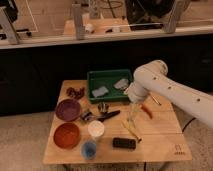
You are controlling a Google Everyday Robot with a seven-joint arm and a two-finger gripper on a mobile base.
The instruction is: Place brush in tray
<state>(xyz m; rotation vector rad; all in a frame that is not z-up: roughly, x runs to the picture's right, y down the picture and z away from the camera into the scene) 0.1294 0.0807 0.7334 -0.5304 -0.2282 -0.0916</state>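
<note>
The brush (106, 117) lies flat on the wooden table, in front of the tray. Its black handle points right and its dark bristly head sits at the left, near a small metal cup (102, 107). The green tray (89, 81) stands at the back of the table with two pale grey items inside. My gripper (132, 119) hangs from the white arm (155, 82), pointing down just right of the brush handle tip and holding nothing that I can see. The arm covers the tray's right front corner.
A purple bowl (68, 108) and a red-brown bowl (66, 135) sit at the left. A white cup (96, 129), a blue cup (89, 148) and a flat black block (124, 143) sit at the front. An orange carrot-shaped item (146, 111) lies right of the gripper, and a yellowish stick (131, 131) lies below it.
</note>
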